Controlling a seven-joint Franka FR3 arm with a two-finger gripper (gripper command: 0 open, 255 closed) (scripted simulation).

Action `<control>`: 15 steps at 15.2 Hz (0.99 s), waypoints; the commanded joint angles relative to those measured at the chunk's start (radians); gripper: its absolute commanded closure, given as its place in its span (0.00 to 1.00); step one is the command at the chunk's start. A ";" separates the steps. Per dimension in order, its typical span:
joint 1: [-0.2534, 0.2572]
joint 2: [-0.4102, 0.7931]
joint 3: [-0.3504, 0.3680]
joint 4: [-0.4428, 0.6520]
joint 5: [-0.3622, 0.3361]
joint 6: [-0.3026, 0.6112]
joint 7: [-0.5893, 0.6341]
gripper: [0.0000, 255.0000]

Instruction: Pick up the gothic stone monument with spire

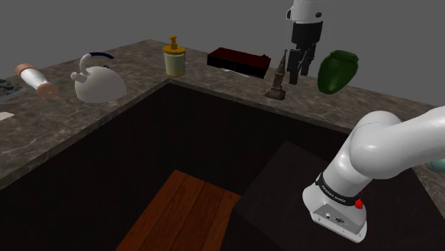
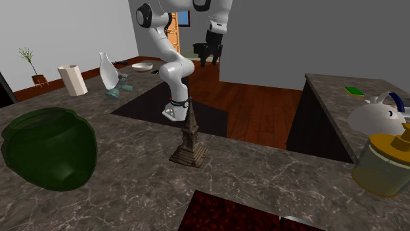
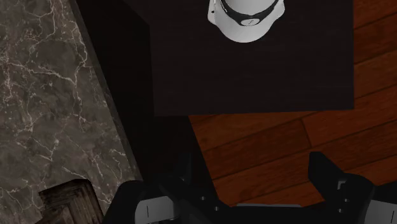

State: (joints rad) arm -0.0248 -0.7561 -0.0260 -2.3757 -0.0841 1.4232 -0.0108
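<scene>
- Shoulder view, far left: a pale roll (image 1: pixel 30 77) lies on the marbled counter (image 1: pixel 64 121), and a white kettle (image 1: pixel 98 83) stands just beside it.
- At the counter's corner stands a yellow dispenser (image 1: pixel 174 58). To its right lies a flat dark-red box (image 1: pixel 239 60).
- Right of the box, the monument (image 1: pixel 278 77) is brown and upright on a stepped base, close to the counter's inner edge.
- Just right of the spire, the gripper (image 1: pixel 299 73) hangs fingers-down, apart from the monument. A green vase (image 1: pixel 338 71) stands further right.
- At lower right, the white arm (image 1: pixel 385 153) rises from the dark stand (image 1: pixel 278 185). Wood floor (image 1: pixel 185 210) lies to the stand's left.
- Second exterior view, from the left: the vase is in the foreground, the monument is upright at the centre of the counter, and the kettle and dispenser are at the right. The gripper is high behind the monument, over the floor, touching nothing.
- Wrist view: the counter and a corner of the monument's base lie to one side of the gripper, outside the gap. The fingers (image 3: pixel 334 181) stand wide apart with only floor between them, so the hand is open and empty.
</scene>
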 commanded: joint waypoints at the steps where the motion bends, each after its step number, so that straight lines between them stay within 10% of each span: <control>1: 0.000 0.000 0.000 0.000 0.000 0.000 0.000 0.00; 15: -0.036 0.137 -0.375 0.004 -0.172 0.347 -0.455 0.00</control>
State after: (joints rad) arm -0.0604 -0.6346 -0.3706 -2.3739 -0.2489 1.7390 -0.4287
